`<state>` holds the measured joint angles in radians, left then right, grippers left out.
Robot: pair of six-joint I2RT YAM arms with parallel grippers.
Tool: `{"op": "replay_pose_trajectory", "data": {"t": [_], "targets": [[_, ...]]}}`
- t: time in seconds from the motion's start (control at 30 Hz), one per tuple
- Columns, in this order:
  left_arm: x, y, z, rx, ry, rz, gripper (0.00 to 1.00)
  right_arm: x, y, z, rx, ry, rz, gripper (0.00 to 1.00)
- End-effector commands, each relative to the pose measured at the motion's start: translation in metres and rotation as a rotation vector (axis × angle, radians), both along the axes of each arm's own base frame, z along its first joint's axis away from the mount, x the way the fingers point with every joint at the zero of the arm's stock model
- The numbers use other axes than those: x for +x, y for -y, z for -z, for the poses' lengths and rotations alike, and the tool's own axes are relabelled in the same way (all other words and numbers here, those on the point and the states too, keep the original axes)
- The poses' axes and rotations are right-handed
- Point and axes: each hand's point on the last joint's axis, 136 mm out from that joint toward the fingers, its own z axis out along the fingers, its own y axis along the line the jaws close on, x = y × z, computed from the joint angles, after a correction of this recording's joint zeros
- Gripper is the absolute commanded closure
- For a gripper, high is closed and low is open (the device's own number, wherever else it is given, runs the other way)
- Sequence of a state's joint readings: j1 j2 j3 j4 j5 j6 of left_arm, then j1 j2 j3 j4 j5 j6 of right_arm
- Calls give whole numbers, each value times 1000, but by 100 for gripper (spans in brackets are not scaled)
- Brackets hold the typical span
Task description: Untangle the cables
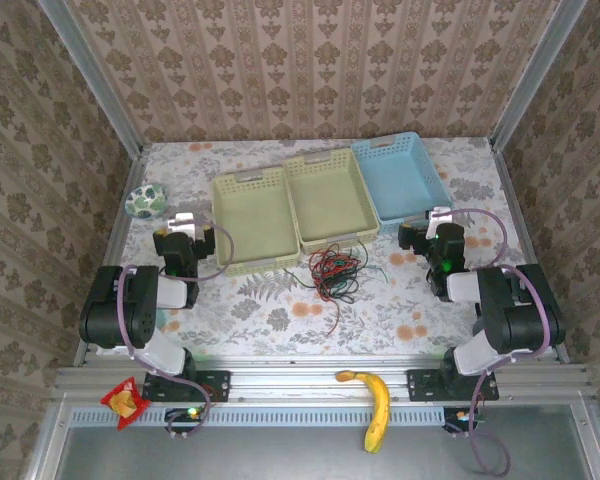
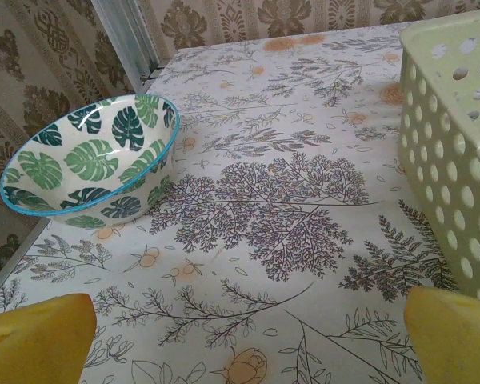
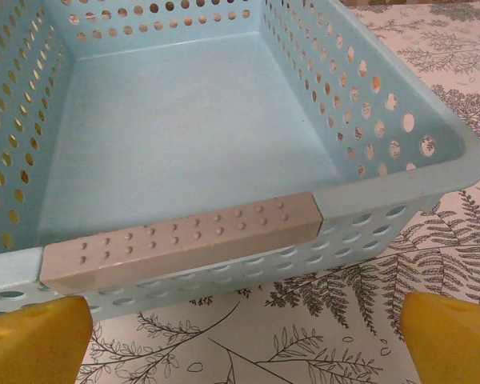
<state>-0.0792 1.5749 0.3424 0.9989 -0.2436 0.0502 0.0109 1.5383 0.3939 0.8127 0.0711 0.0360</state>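
Yellow fingertips [image 2: 36, 340] sit at the two bottom corners of the left wrist view, far apart with nothing between them: the left pincer [image 2: 244, 352] is wide open and empty. The right pincer [image 3: 240, 344] is likewise spread and holds nothing, its tips framing the near rim of the blue basket [image 3: 184, 136]. Beyond the left pincer stand a leaf-patterned bowl [image 2: 88, 160] at the left of the frame and a pale green basket [image 2: 452, 160] at the right edge.

The cables [image 1: 332, 268] lie in one knot of red, green and black near the centre of the top view. They rest on the table [image 1: 280, 310] just below the second green basket [image 1: 330, 200], between the two arms and well apart from both pincers.

Several failures look likely. Thin strands could slip out from between the pads. A pinch could catch two colours at once, so that pulling tightens the knot, or the whole bundle could drag along unseparated. A loop could also snag on the basket rim close by.
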Motion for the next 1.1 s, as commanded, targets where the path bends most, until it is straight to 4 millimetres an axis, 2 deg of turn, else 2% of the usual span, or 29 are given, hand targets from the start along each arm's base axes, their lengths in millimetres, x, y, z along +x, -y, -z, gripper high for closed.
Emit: {"op": "replay_pose_trajectory", "data": {"t": [0.0,0.17,1.07], "targets": [[6,-1,-9,12,21,0,0,9,-2,-18,2,57,-8,0],[6,-6,-9,-14,17,-5,0,9,-2,-18,2,57,-8,0],[6,-6,-9,-16,17,-4,0,8,-2,-18,3,59,-10,0]]}}
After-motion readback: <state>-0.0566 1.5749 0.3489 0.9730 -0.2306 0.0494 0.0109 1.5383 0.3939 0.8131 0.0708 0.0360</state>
